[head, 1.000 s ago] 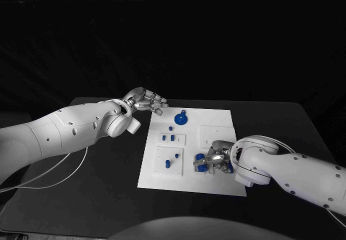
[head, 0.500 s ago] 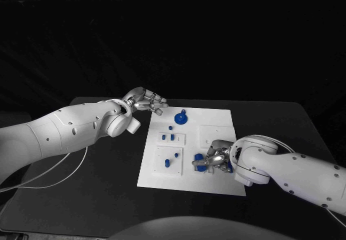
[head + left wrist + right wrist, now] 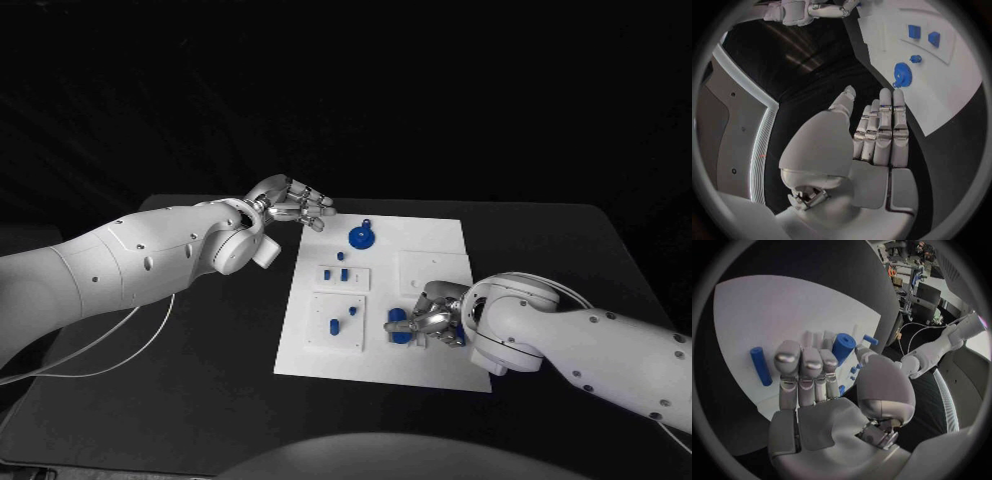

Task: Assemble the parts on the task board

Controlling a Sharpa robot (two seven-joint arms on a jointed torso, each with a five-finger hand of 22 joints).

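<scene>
The task board (image 3: 433, 275), a flat white rectangular plate, lies in the middle of the black desk (image 3: 188, 400) and carries several small blue plastic parts. At its near right the right hand (image 3: 430, 318) has its fingers curled over the board, with a short blue cylinder (image 3: 842, 347) at the fingertips. The right wrist view suggests a pinch between thumb and fingers, though how firm the hold is cannot be told. Under the right side of that hand a slim blue peg (image 3: 760, 366) lies loose on the white surface. To the left, small blue pieces sit in two raised white insets (image 3: 343, 280), and a round blue disc with a stem (image 3: 361, 238) rests near the far edge.

The left hand (image 3: 293, 204) hovers off the board's far left corner, above the dark desk, its fingers straight, side by side and holding nothing.

The risk appears to lie in the grip on the cylinder. If the part sits crooked between the fingertips, it may jam at its socket or slip and roll off across the board. A sideways push could also shift the unclamped board or knock the loose peg.
</scene>
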